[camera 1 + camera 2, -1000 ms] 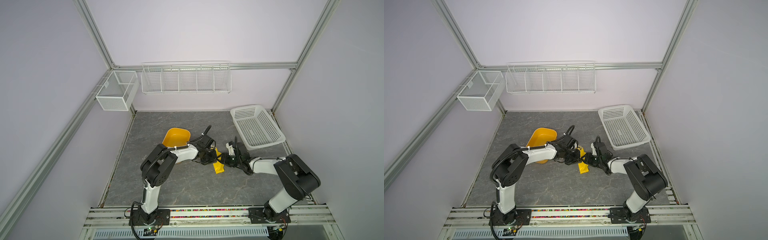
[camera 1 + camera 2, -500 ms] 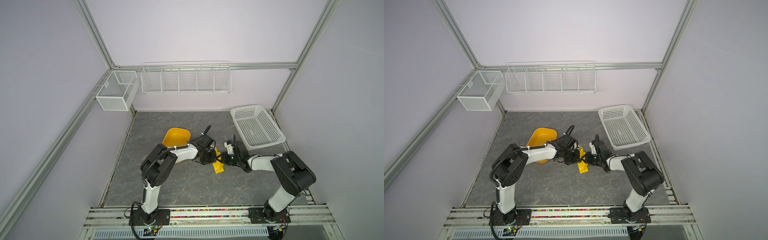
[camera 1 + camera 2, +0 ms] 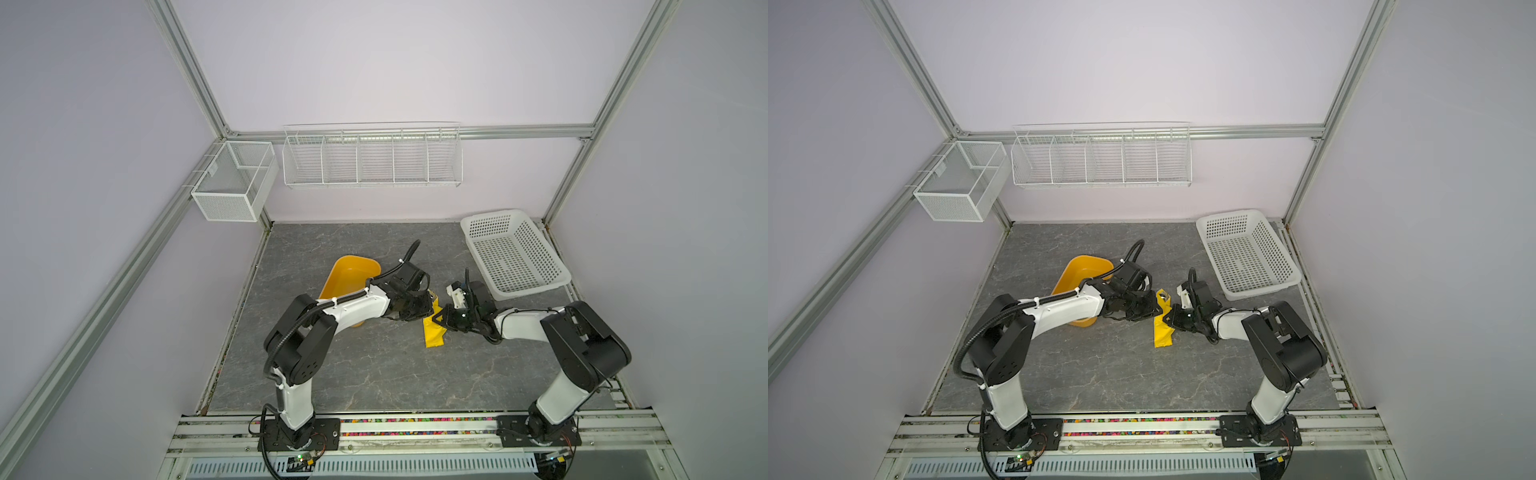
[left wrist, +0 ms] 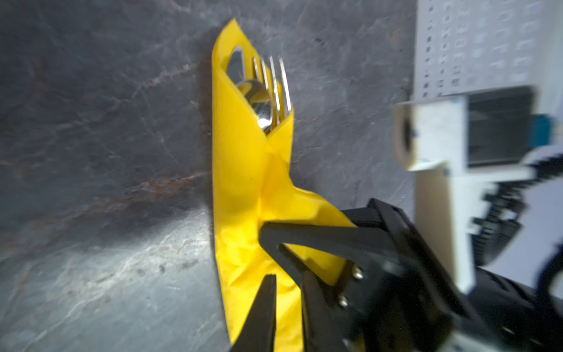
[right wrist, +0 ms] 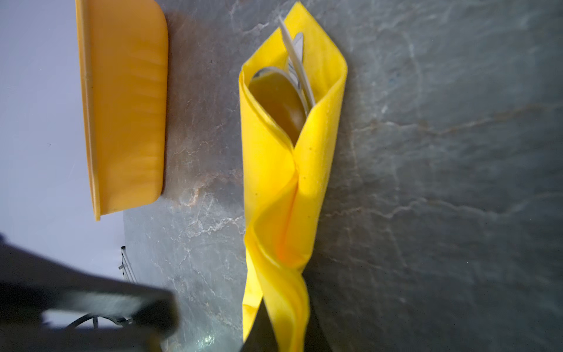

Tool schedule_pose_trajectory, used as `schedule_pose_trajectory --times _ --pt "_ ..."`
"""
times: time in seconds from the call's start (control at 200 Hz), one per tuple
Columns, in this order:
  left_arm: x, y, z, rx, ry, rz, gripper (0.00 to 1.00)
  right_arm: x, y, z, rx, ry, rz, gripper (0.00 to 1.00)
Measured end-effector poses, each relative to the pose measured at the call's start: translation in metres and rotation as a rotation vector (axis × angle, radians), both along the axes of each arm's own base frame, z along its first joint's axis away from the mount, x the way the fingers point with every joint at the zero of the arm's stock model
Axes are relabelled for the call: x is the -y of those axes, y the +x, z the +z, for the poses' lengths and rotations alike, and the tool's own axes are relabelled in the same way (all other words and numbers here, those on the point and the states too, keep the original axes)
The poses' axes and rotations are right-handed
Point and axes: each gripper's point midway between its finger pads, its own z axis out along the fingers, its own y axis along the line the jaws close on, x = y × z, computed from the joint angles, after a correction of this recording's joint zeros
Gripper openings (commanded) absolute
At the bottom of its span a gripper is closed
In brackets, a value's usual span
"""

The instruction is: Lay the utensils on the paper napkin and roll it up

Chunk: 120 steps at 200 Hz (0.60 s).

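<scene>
Napkin [image 4: 240, 170] already wraps the utensils [image 4: 265, 100], whose heads poke out beyond my right fingers [image 4: 320, 234] clamping its flap; whether my left fingers [image 4: 262, 311] beside them grip, I cannot tell; probably only tucking is left

Paper napkin [image 4: 240, 170]: thin bright yellow paper, matt, softly creased and crumpled toward one end. Poking from its open end, the utensils [image 4: 262, 103] are polished silver metal, mirror-glossy, picking up yellow reflections. Underneath, the desk [image 3: 374, 374] looks like dark grey stone, matt, with pale veins and rusty streaks up close. Next to the napkin sits the tub [image 5: 125, 106]: orange-yellow plastic, smooth, with a soft sheen. On the napkin, the right gripper [image 4: 274, 240] reads as matt black plastic with shiny metal screws [image 4: 358, 272]. Well beyond the napkin, the basket [image 3: 528, 293] is white perforated plastic. The wall rack [image 3: 372, 160] and mesh box [image 3: 224, 205] are white-coated wire, and the frame rails [image 3: 572, 166] are brushed silver metal.
</scene>
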Motion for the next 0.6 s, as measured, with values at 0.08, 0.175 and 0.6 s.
schedule_pose_trajectory --times 0.08,0.175,0.6 --pt "-0.008 0.002 0.018 0.046 -0.016 0.016 0.22 0.000 0.000 0.000 -0.005 0.005 -0.005 0.07" --pt "-0.024 0.001 0.024 0.064 -0.018 0.042 0.27 0.000 0.000 0.002 -0.005 0.009 -0.008 0.08" --pt "-0.079 0.003 0.018 0.082 -0.007 0.158 0.41 -0.004 0.003 0.035 0.083 0.048 0.018 0.07"
